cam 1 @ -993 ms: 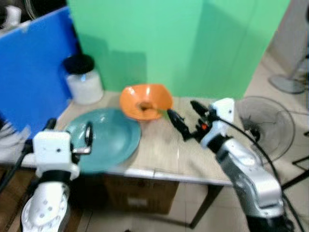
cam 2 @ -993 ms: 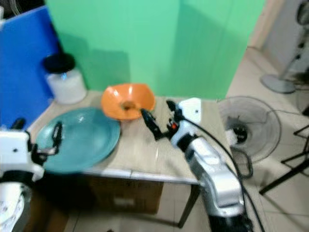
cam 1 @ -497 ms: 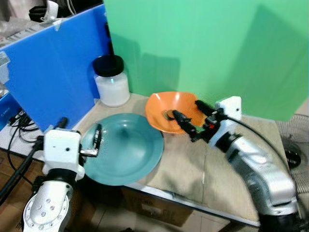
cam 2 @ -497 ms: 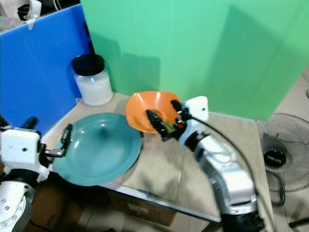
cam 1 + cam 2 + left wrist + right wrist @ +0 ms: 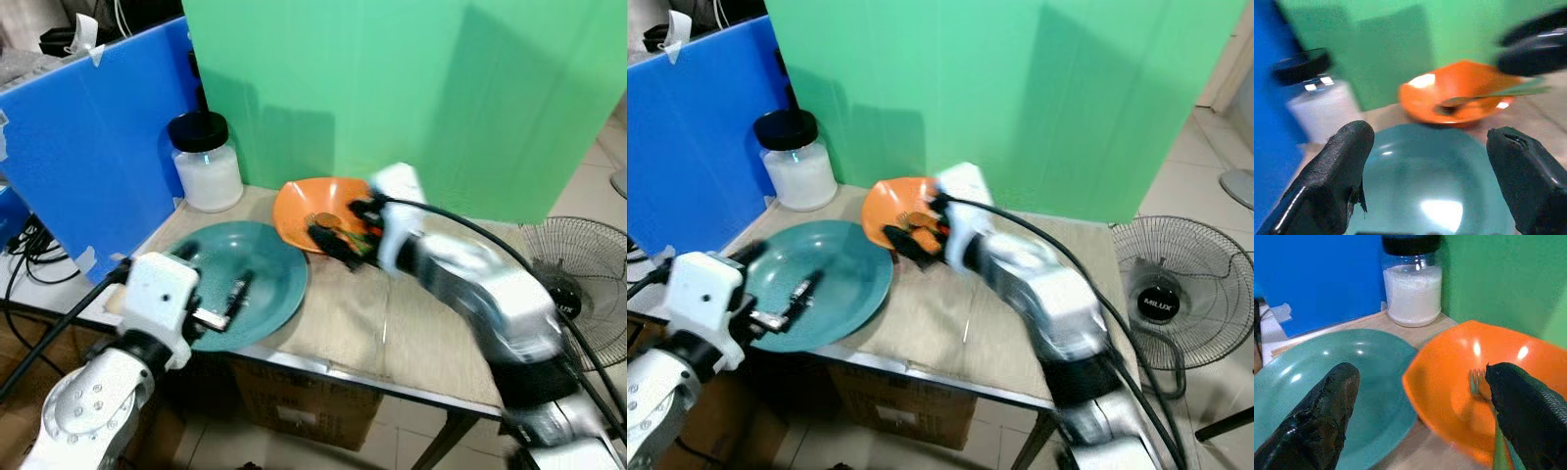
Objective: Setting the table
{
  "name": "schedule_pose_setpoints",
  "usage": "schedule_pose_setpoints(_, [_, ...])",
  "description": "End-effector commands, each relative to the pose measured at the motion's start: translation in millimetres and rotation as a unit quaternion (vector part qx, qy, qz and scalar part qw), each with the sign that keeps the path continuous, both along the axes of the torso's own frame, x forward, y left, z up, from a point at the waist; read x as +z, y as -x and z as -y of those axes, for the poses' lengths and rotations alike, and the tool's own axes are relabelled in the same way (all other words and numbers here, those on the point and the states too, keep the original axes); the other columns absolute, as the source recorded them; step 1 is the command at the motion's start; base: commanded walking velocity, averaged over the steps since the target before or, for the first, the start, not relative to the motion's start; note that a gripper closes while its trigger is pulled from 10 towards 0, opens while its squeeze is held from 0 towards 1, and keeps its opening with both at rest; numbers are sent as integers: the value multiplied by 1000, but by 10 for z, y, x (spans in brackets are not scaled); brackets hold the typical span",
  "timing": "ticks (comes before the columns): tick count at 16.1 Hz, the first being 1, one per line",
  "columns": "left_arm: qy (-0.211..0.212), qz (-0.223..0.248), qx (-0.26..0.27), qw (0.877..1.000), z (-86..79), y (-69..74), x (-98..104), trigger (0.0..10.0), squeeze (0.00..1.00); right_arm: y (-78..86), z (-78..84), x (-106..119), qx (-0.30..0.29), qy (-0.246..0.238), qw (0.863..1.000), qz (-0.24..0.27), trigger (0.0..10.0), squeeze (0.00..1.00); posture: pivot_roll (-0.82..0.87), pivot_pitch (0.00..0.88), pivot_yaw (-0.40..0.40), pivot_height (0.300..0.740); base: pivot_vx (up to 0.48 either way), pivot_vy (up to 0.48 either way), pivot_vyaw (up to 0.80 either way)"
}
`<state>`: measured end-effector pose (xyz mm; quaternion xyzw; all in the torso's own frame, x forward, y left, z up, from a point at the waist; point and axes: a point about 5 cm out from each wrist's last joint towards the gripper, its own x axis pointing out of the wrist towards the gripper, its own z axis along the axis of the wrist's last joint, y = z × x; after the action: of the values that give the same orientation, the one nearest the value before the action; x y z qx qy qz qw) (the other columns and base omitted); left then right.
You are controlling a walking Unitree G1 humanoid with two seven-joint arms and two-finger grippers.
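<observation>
Since the earlier frame our right claw (image 5: pixel 338 242) has reached the orange bowl (image 5: pixel 315 210). Fingers spread wide, it straddles the bowl's near rim; the fork (image 5: pixel 1475 380) lies inside, handle toward it.

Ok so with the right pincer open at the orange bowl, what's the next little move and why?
Probably ease the right pincer down and close on the fork. Its black fingers stand open over the orange bowl, and the fork lies loose inside, not yet gripped.

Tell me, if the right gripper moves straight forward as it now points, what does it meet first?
Most likely the orange bowl with the fork, lying directly between the open right gripper's fingers; depth is uncertain.
</observation>
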<state>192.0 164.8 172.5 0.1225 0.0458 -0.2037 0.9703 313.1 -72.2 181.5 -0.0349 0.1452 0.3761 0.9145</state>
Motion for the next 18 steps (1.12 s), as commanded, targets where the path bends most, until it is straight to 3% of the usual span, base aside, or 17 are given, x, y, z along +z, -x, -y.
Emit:
schedule_pose_setpoints(1, [1, -9, -31, 999, 46, 9, 24, 10000, 0, -57, -73, 15, 7, 23, 1000, -5, 10000, 0, 31, 0, 48, 740, 0, 0, 0])
schedule_pose_setpoints(6, [-1, -40, -87, 995, 113, 59, 8, 10000, 0, -297, -312, 20, -17, 104, 993, -61, 10000, 0, 24, 0, 43, 740, 0, 0, 0])
schedule_pose_setpoints(10, [-1, -46, -95, 994, 117, 67, 17, 10000, 0, -447, -283, -95, -70, 130, 985, -88, 10000, 0, 29, 0, 40, 740, 0, 0, 0])
schedule_pose_setpoints(11, [-1, -48, -96, 994, 116, 70, 13, 10000, 0, -481, -260, -123, -83, 135, 983, -91, 9451, 0, 25, 0, 42, 740, 0, 0, 0])
schedule_pose_setpoints(12, [1, -51, -100, 994, 120, 73, 11, 10000, 0, -516, -247, -139, -93, 142, 981, -92, 6863, 0, 25, 0, 42, 740, 0, 0, 0])
schedule_pose_setpoints(13, [2, -53, -104, 993, 129, 67, 13, 10000, 0, -559, -240, -141, -102, 154, 979, -87, 5412, 0, 21, 0, 44, 740, 0, 0, 0])
schedule_pose_setpoints(14, [3, -53, -105, 993, 131, 67, 13, 10000, 0, -567, -243, -141, -104, 155, 979, -87, 5373, 0, 21, 0, 44, 740, 0, 0, 0])
schedule_pose_setpoints(15, [3, -56, -108, 993, 137, 72, 13, 10000, 0, -605, -252, -142, -108, 158, 978, -86, 4314, 0, 19, 0, 44, 740, 0, 0, 0])
schedule_pose_setpoints(18, [4, -59, -113, 992, 146, 80, 5, 10000, 0, -657, -260, -143, -112, 174, 975, -78, 2510, 0, 18, 0, 42, 740, 0, 0, 0])
